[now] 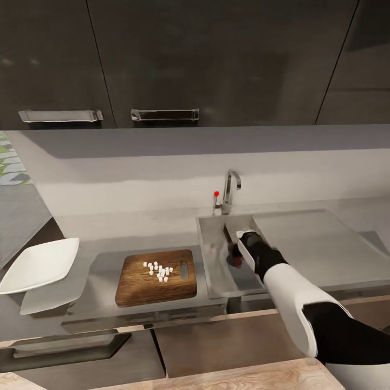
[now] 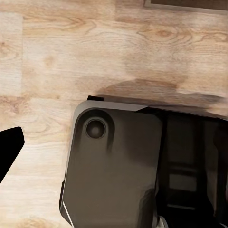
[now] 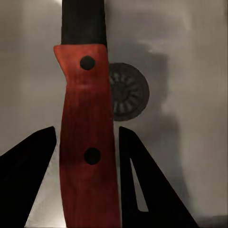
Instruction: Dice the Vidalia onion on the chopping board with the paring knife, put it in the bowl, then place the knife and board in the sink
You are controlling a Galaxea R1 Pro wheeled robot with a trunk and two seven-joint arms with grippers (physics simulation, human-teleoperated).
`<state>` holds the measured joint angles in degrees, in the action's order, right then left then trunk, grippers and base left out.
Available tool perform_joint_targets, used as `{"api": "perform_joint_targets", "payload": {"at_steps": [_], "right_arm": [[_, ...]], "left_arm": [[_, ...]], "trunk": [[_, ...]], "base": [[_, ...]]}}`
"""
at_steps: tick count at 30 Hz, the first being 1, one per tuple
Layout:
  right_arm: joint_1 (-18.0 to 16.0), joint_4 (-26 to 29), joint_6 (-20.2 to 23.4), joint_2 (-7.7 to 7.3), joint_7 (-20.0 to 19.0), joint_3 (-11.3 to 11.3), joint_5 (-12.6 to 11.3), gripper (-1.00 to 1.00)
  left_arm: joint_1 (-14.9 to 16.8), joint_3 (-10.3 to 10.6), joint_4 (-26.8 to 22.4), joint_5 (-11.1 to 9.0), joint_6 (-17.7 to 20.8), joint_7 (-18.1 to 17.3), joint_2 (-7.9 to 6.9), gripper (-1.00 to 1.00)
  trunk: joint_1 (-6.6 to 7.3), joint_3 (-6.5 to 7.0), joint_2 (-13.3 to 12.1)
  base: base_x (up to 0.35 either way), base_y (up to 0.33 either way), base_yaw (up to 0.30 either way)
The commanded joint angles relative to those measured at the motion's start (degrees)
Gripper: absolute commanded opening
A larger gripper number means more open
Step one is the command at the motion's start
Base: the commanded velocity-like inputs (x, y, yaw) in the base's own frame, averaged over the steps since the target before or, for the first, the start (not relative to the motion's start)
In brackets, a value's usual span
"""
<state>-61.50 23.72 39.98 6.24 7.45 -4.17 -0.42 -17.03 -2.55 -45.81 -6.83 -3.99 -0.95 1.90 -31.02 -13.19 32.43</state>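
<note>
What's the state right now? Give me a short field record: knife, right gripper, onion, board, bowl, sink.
paring knife: between the right gripper's fingers, over the sink basin, blade pointing toward the tap
right gripper: fingers either side of the red handle with gaps showing; grip cannot be confirmed
diced onion: white cubes lying on the chopping board, none in the bowl
chopping board: on the countertop, left of the sink
bowl: left of the board, empty
sink: drain visible beneath the knife
</note>
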Motion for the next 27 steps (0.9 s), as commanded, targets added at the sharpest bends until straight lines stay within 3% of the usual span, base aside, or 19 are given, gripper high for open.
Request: {"api": "perform_joint_targets", "payload": {"at_steps": [1,4,12,22,27], "right_arm": [[-0.1,-1.3,-0.1,-0.14,0.2,-0.4,-1.5,-1.0],[-0.2,-5.7,-5.3,-0.53,0.0,-0.6,-3.9,-1.0],[-0.1,-14.8,-14.9,-0.32,-0.7,-0.8,-4.5,-1.0],[-0.1,-20.6,-22.6,-0.24,-1.9,-0.8,-4.4,-1.0],[-0.1,-21.2,-23.3,-0.42,-4.5,-0.8,-4.3,-1.0]], "left_arm": [[0.0,-0.1,-0.1,-0.6,0.0,-0.1,0.04,1.0],[0.0,-0.1,0.0,-0.6,0.0,-0.1,0.04,1.0],[0.0,-0.1,0.0,-0.6,0.0,-0.1,0.04,1.0],[0.0,-0.1,0.1,-0.6,0.0,-0.1,0.04,1.0],[0.0,-0.1,0.1,-0.6,0.0,-0.1,0.04,1.0]], "trunk": [[-0.02,-0.08,0.1],[-0.02,-0.08,0.1],[-0.02,-0.08,0.1],[-0.02,-0.08,0.1],[-0.02,-0.08,0.1]], "base": [[0.0,0.0,0.0],[0.0,0.0,0.0],[0.0,0.0,0.0],[0.0,0.0,0.0],[0.0,0.0,0.0]]}}
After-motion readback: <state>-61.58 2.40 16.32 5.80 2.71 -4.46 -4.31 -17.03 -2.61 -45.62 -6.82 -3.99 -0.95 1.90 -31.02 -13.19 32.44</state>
